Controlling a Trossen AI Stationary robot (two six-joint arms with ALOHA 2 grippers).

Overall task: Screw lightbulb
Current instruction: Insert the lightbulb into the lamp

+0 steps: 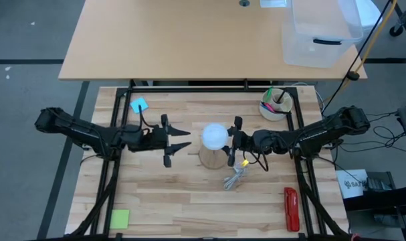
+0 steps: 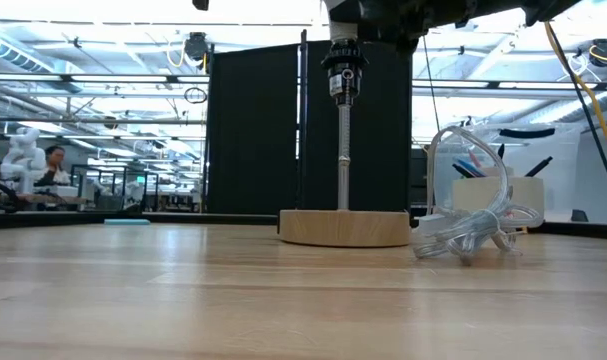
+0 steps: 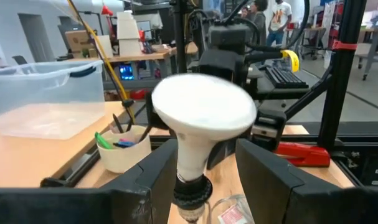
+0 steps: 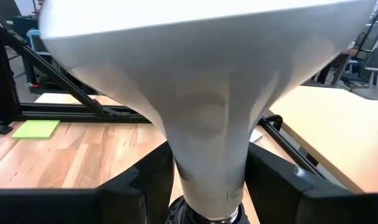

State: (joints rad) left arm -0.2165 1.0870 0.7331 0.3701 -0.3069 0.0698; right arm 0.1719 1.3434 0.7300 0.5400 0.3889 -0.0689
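Observation:
The white lightbulb (image 1: 215,136) stands upright, globe up, its base in a black socket (image 3: 192,194). The socket tops a thin rod (image 2: 343,150) rising from the round wooden disc (image 2: 345,227) at mid-table. My right gripper (image 1: 229,140) reaches in level from the table's right and is shut on the bulb below the globe. My left gripper (image 1: 186,138) hangs level at the bulb's left, a short way off. It is open, with its fingers (image 3: 145,183) toward the bulb and nothing between them. In the low view the bulb is above the picture. My right gripper pinches the lightbulb's tapering neck (image 4: 207,155), just above the socket, between its two fingers (image 4: 273,183), one on each side. The fingers come level from the table's right, across the upright bulb. The bulb stands with its base in the socket.
A coiled clear cable (image 1: 237,175) lies just right of the disc, and a red tool (image 1: 291,207) lies near the front right. A white cup of pens (image 1: 276,104) stands at the back right. A blue note (image 1: 139,105) and a green note (image 1: 120,218) lie on the left.

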